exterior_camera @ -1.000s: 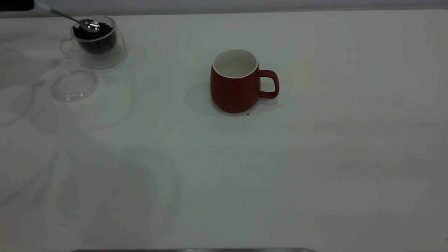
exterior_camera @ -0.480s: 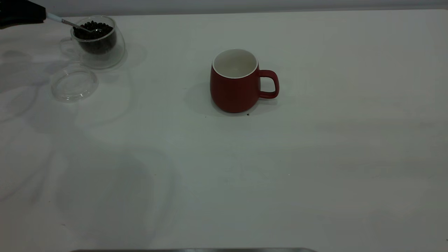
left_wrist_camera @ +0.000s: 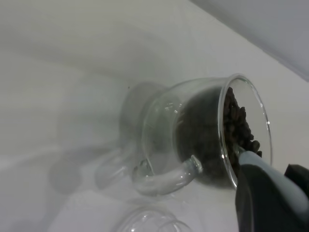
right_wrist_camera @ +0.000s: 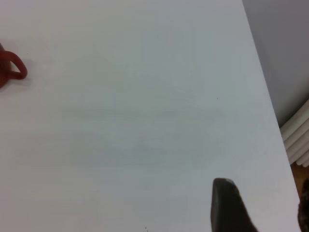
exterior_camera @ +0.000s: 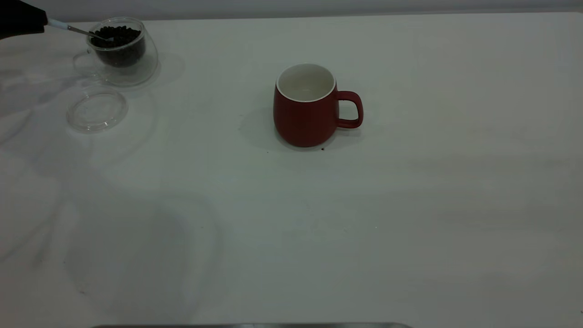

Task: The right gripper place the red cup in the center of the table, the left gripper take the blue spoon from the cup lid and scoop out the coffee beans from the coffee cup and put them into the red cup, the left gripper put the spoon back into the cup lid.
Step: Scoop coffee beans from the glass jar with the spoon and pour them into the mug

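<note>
The clear glass coffee cup (exterior_camera: 120,52) stands at the table's far left, full of dark coffee beans (exterior_camera: 117,33). My left gripper (exterior_camera: 23,20) is shut on the blue spoon (exterior_camera: 59,24). The spoon's metal neck reaches over the rim and its bowl is buried in the beans. In the left wrist view the coffee cup (left_wrist_camera: 193,140), the beans (left_wrist_camera: 239,123), the spoon handle (left_wrist_camera: 263,166) and my left gripper (left_wrist_camera: 277,193) show close up. The empty cup lid (exterior_camera: 97,110) lies just in front of the coffee cup. The red cup (exterior_camera: 306,107) stands upright and empty mid-table. My right gripper (right_wrist_camera: 265,212) is open and empty, off to the right.
The white table (exterior_camera: 364,228) holds nothing else but a stray dark speck by the red cup's base. The red cup's handle (right_wrist_camera: 13,67) shows far off in the right wrist view, where the table's edge (right_wrist_camera: 270,106) runs close to the right gripper.
The spoon's bowl has gone from lying on top of the beans to dug into them. The left gripper has moved a little, and the coffee cup has shifted slightly left.
</note>
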